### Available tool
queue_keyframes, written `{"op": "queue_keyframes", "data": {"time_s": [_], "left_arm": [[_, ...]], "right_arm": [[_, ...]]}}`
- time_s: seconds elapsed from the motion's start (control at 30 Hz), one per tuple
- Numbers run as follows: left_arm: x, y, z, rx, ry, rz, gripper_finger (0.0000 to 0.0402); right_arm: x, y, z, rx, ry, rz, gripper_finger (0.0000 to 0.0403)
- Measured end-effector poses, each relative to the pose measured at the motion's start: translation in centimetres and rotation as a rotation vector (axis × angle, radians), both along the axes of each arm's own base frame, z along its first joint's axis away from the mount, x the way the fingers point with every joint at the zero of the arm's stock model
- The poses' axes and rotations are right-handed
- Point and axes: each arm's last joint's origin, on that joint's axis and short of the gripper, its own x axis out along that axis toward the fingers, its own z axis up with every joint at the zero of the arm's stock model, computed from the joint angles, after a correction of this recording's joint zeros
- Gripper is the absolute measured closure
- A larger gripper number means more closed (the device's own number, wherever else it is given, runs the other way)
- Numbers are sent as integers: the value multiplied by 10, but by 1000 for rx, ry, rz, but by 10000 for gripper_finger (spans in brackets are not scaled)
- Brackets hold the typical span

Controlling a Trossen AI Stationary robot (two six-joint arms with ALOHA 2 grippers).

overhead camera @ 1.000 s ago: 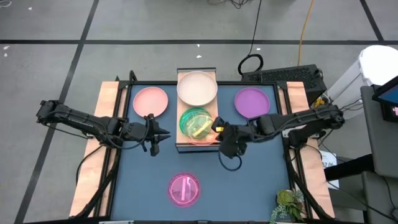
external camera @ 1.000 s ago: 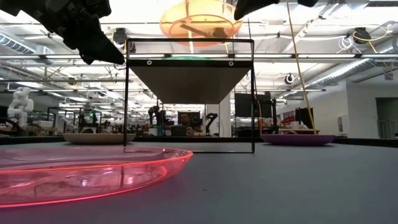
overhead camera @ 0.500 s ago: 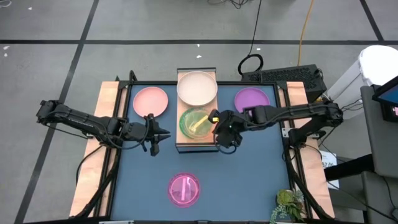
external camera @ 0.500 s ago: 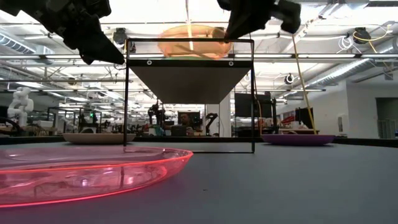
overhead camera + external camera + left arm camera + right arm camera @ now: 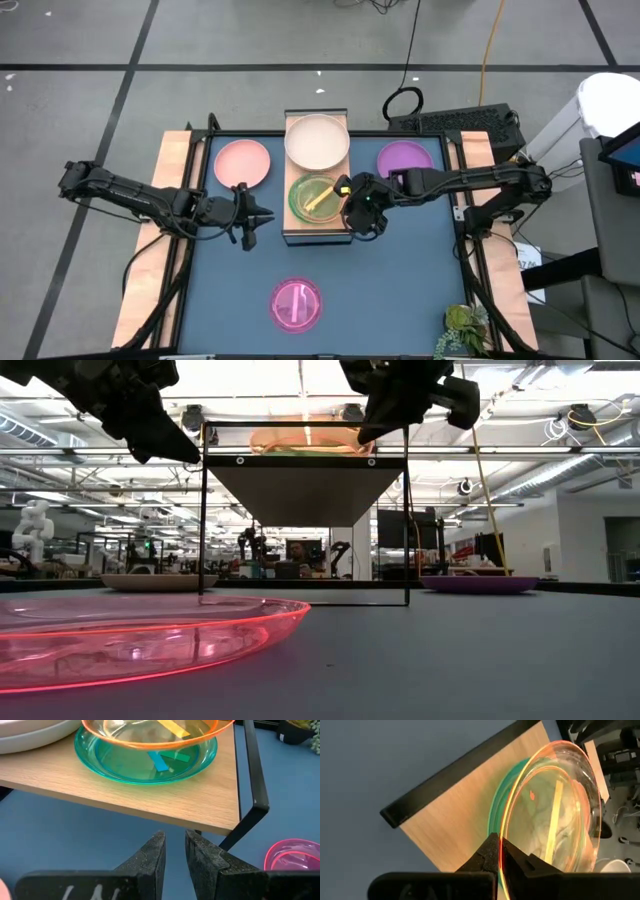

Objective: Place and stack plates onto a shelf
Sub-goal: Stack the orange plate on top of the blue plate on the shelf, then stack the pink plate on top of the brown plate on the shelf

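The shelf [image 5: 296,228] is a light-wood board on a black frame at the table's far middle. On its far part lies the cream plate [image 5: 317,140]. On its near part lies the green plate [image 5: 298,205] with a teal one [image 5: 145,762]. My right gripper [image 5: 352,203] is shut on the orange plate [image 5: 150,735], right over that stack. My left gripper [image 5: 250,215] hovers left of the shelf, fingers nearly together and empty. The salmon plate [image 5: 243,162], purple plate [image 5: 405,163] and magenta plate [image 5: 297,303] lie on the table. My right gripper pinches the orange plate's rim [image 5: 502,857] between its two fingers, on the side toward the table's right edge. The fingers come from the right, slanting down. The plate sits almost level, close over the teal plate; whether it touches the stack, I cannot tell.
The shelf's black frame posts [image 5: 405,510] stand at its near corners. Wooden side boards [image 5: 170,190] run along the table's left and right edges. A small plant [image 5: 462,330] stands at the near right corner. The magenta plate lies on the blue tabletop [image 5: 400,280] near the front.
My right gripper has moved the orange plate only a little sideways, over the green and teal stack. It has also brought the plate down from well above the shelf to close over the stack, and the plate has levelled out.
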Motion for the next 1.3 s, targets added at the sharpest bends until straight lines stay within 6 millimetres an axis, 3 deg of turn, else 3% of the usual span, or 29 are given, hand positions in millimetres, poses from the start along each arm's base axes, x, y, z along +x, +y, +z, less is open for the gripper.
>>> {"op": "queue_keyframes", "data": {"time_s": [0.43, 1.13, 1.3], "left_arm": [[0, 0, 0, 3, 1, -2, 323], [0, 0, 0, 2, 2, -1, 323], [-1, 0, -1, 5, 15, -1, 323]], "right_arm": [[0, 0, 0, 3, -2, 0, 395], [1, 0, 1, 43, -13, -48, 307], [-5, 5, 9, 60, -46, -87, 299]]}}
